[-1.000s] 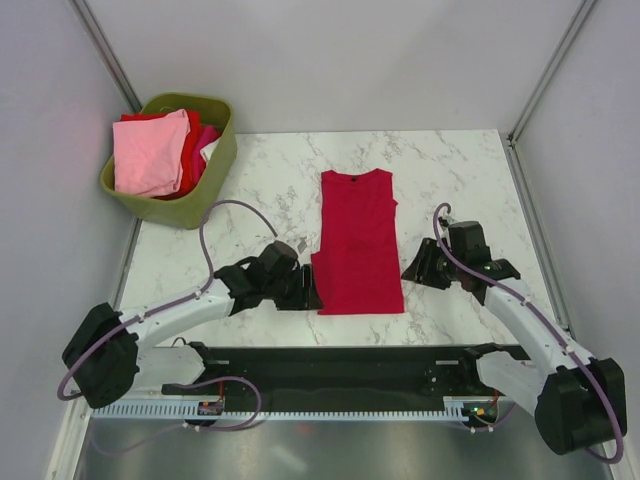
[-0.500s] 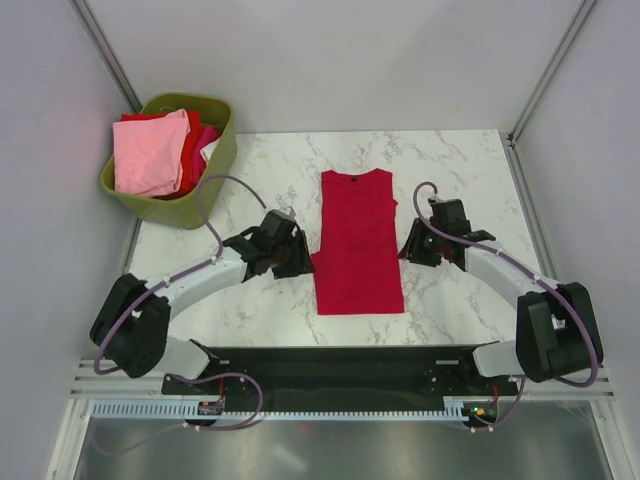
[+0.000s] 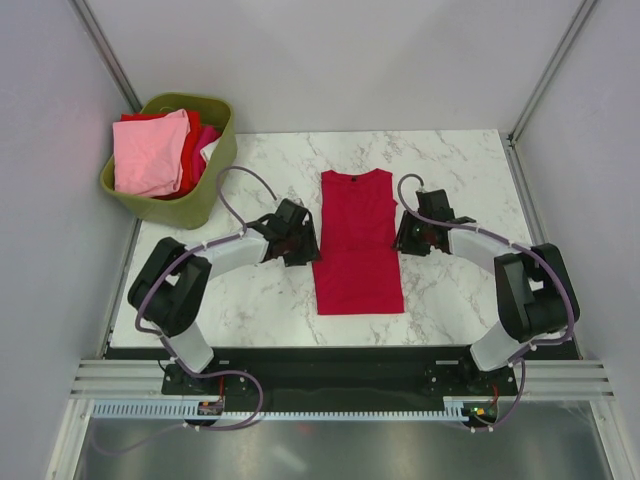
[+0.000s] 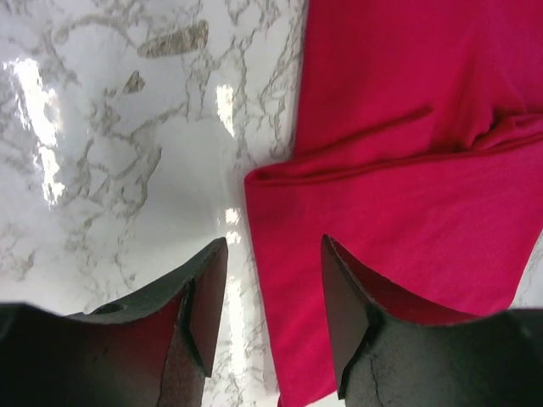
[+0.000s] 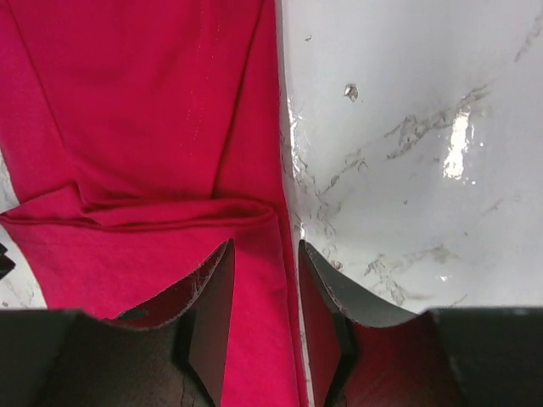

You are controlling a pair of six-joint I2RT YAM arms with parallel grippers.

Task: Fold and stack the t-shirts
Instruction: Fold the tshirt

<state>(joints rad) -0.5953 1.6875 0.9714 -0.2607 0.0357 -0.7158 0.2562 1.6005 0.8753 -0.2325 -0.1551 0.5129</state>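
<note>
Marble table (image 3: 455, 165), grey walls (image 3: 350, 60), crimson t-shirt (image 3: 358, 245)

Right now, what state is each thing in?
Crimson red cloth t-shirt: flat on the marble table, sides folded in.
Olive-green plastic basket: holding a light pink shirt over red ones.
Left gripper: open, at the t-shirt's left edge.
Right gripper: open, at the t-shirt's right edge.

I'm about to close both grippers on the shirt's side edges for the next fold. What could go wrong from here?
1. In the right wrist view, the red shirt's edge runs close to one finger of the open right gripper. The bite may be thin, and the cloth could slip out on lifting.
2. A folded-in flap ends just ahead of the open left gripper. Pinching only the top layer there could pull that fold open.
</note>
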